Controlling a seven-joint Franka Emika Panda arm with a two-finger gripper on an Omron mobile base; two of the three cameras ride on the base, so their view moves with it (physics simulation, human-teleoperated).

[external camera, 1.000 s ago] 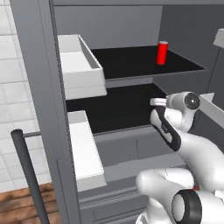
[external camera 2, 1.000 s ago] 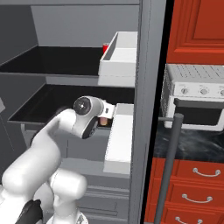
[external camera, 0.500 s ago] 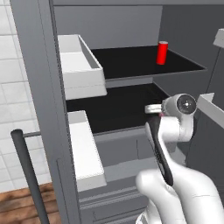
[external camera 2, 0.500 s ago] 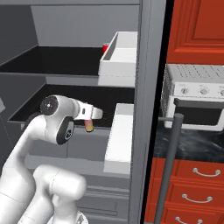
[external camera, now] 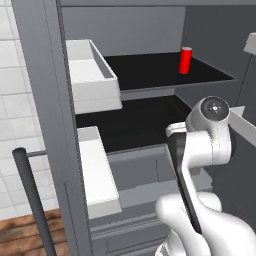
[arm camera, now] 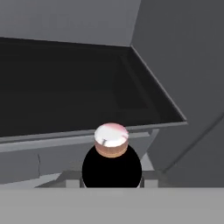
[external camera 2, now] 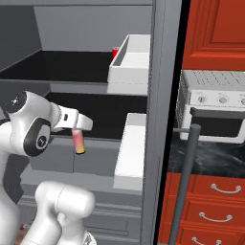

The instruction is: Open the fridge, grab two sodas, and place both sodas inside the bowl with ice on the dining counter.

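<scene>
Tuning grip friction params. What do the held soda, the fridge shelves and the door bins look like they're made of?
Held soda: probably painted metal, given its pink-to-yellow body and pale glossy end.
Fridge shelves: flat black slabs with a matte look, material unclear.
Door bins: plain white, likely plastic, no sheen.

The fridge stood open, and its lower black shelf offered wide bare room across the whole depth. Above that shelf, the upper shelf was bare except for one soda standing upright near its right rear. To the left of the lower shelf, two white door bins jutted out and narrowed the passage there. In front of the lower shelf's edge the gripper hung with a second soda clamped below it, apart from the right door bin. The grey drawer front lay just below the shelf.
</scene>
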